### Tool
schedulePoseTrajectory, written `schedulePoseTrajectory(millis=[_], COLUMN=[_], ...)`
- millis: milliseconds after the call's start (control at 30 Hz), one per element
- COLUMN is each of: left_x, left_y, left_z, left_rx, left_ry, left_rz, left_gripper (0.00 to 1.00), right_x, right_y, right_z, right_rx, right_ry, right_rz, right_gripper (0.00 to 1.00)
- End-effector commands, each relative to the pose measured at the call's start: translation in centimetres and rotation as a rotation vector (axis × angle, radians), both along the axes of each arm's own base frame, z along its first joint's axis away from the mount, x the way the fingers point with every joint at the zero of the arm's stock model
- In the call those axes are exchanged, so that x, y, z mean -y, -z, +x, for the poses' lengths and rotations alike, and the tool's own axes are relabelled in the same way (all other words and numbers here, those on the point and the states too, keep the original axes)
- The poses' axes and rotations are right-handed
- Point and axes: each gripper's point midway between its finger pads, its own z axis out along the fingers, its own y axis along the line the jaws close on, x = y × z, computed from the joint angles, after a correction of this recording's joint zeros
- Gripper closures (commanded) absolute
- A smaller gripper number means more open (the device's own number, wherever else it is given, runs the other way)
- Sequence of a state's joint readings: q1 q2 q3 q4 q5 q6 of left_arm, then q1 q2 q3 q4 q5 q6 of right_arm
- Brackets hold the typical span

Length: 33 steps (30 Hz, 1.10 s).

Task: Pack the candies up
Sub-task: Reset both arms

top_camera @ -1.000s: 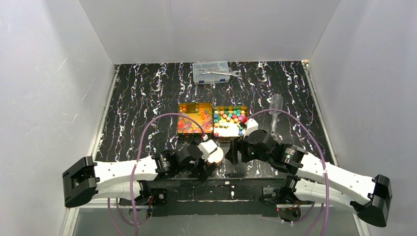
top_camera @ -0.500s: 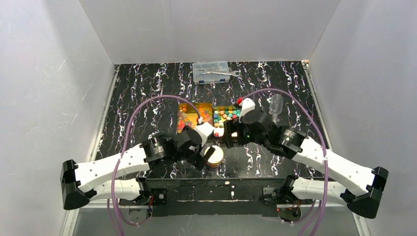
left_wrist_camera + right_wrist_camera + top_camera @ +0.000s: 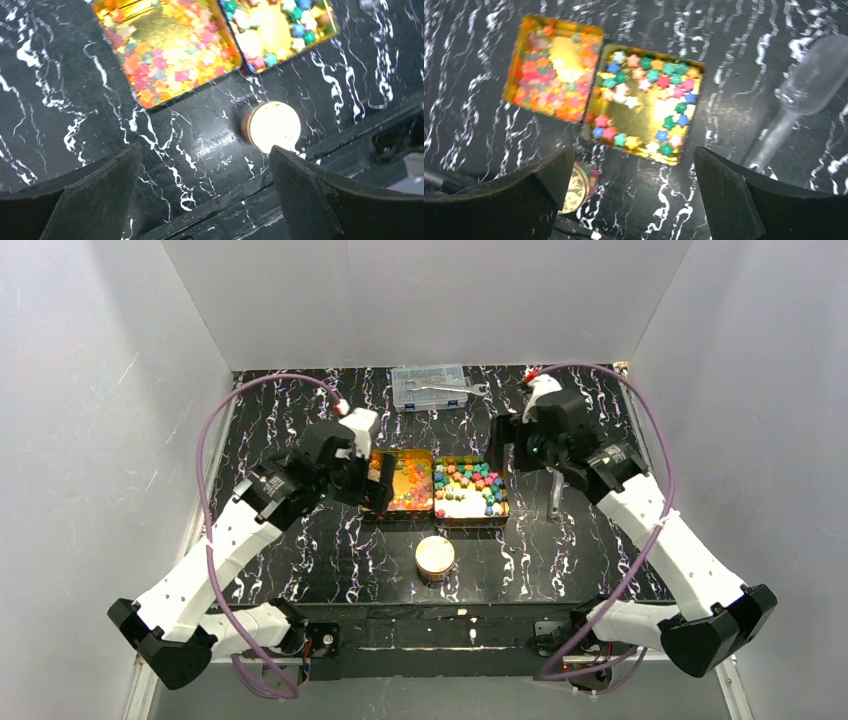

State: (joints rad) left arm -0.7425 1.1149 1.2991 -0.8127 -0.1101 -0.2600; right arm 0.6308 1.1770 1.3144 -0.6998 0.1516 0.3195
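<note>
The glossy red/orange/yellow candies [image 3: 400,480] fill the left gold tray [image 3: 366,502]. They also show in the left wrist view [image 3: 170,50] and the right wrist view [image 3: 554,70]. The pastel star candies [image 3: 470,480] lie in the right gold tray [image 3: 470,518] and show in the right wrist view [image 3: 649,95]. A small round jar with a gold lid [image 3: 434,557] stands near the front, with candies visible inside it [image 3: 591,182]. My left gripper [image 3: 378,485] is open and empty, high over the left tray's left edge. My right gripper [image 3: 503,448] is open and empty, high over the right tray's far right corner.
A clear plastic scoop [image 3: 555,485] lies right of the pastel tray and shows in the right wrist view [image 3: 804,90]. A clear compartment box with a wrench [image 3: 430,387] sits at the back. White walls enclose the black marbled table [image 3: 290,540].
Both arms have risen and swung back from the near edge by the jar to above the trays. The jar stays standing alone on the table.
</note>
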Motion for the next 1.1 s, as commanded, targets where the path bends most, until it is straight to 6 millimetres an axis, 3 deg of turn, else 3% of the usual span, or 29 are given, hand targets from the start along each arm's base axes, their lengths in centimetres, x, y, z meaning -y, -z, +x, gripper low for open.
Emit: schedulePoseTrajectory(millis=[0,133,267,433,633,733,1067], left_x=[-2.0,-4.4,-7.1,-8.8,-10.3,-10.4,-11.0], left_y=[-1.7,-1.2,-0.1,0.2,1.2,2.2,2.7], left_z=[1.4,2.7,2.9,1.9,0.7,0.0,-1.6], left_rx=[-0.005,0.031,0.07,0.122,0.194,0.212,0.335], left_ry=[-0.125,-0.258,-0.333,-0.368,-0.395,-0.373,-0.333], left_rz=[-0.123,-0.144,-0.075,-0.065,-0.082,-0.094,-0.167], left_gripper=[0.02,0.02,0.02,0.02,0.02,0.02,0.02], right_x=[2.7,6.6,9.0,9.6,11.0,11.0,9.8], right_y=[-1.3,-0.2,1.3,1.9,1.2,1.1,0.7], right_z=[2.2,3.5,2.9,1.3,-0.4,-0.9,-2.5], right_rx=[-0.021,-0.063,-0.079,0.002,0.119,0.156,0.231], right_ry=[0.029,0.126,0.159,0.167,0.2,0.193,0.094], right_rz=[0.09,0.167,0.199,0.205,0.172,0.178,0.199], right_gripper=[0.02,0.02,0.02,0.02,0.02,0.02,0.02])
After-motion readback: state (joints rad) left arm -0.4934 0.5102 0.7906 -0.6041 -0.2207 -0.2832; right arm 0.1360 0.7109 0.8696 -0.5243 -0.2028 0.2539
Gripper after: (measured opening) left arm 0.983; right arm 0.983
